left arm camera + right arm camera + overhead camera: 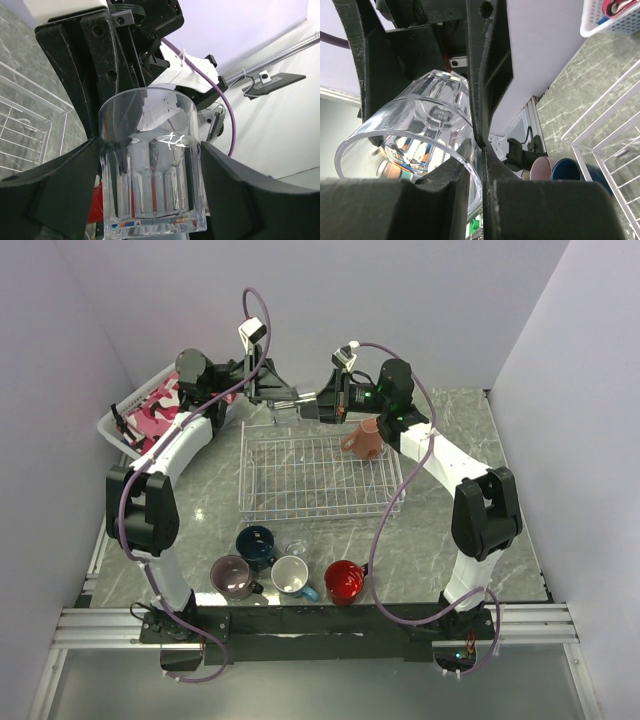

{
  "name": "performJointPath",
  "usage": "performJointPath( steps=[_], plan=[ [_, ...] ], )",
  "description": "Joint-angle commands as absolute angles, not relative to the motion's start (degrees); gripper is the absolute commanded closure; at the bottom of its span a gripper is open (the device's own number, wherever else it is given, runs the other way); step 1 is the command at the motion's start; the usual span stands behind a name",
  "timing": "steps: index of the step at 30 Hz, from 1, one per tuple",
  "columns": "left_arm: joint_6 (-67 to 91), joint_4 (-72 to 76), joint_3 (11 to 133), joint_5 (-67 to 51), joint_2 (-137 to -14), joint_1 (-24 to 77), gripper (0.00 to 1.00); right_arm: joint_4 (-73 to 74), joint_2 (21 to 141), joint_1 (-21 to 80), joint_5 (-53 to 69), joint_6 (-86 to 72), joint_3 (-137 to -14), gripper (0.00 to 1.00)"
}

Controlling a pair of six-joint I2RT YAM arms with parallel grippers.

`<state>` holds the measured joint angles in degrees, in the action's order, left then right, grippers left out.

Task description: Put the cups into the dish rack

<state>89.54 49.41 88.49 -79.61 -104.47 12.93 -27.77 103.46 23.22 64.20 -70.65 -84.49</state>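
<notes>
Glass (150, 165): held in the air near the far edge of the rack (315, 475), between both arms. Right end effector (477, 165): closed on the glass wall at the rim. Left end effector (150, 146): open around the glass, fingers at its two sides. Salmon mug (362, 440): seated at the rack's far right corner. Navy mug (257, 542), mauve mug (232, 576), white mug (290, 575), red mug (344, 580) and second glass (296, 547): grouped on the table (450, 440) just before the rack.

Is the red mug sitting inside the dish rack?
No, the red mug stands on the table, outside the dish rack on its near side.
</notes>
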Motion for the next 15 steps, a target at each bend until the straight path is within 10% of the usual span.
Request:
performJointPath(
  steps=[1,6,15],
  plan=[
    [88.6,49.3,88.1,-81.3,-100.0,12.5,0.18,-30.3,102.8,21.9,60.3,-70.8,-86.6,1.0],
    [90.0,50.7,87.4,-82.2,-99.3,12.3,0.03,-31.8,104.0,22.0,59.9,-72.3,-88.7,1.0],
    [89.2,49.4,86.4,-82.2,-98.8,12.0,0.14,-31.6,103.4,21.5,59.6,-71.5,-87.4,1.0]
  ],
)
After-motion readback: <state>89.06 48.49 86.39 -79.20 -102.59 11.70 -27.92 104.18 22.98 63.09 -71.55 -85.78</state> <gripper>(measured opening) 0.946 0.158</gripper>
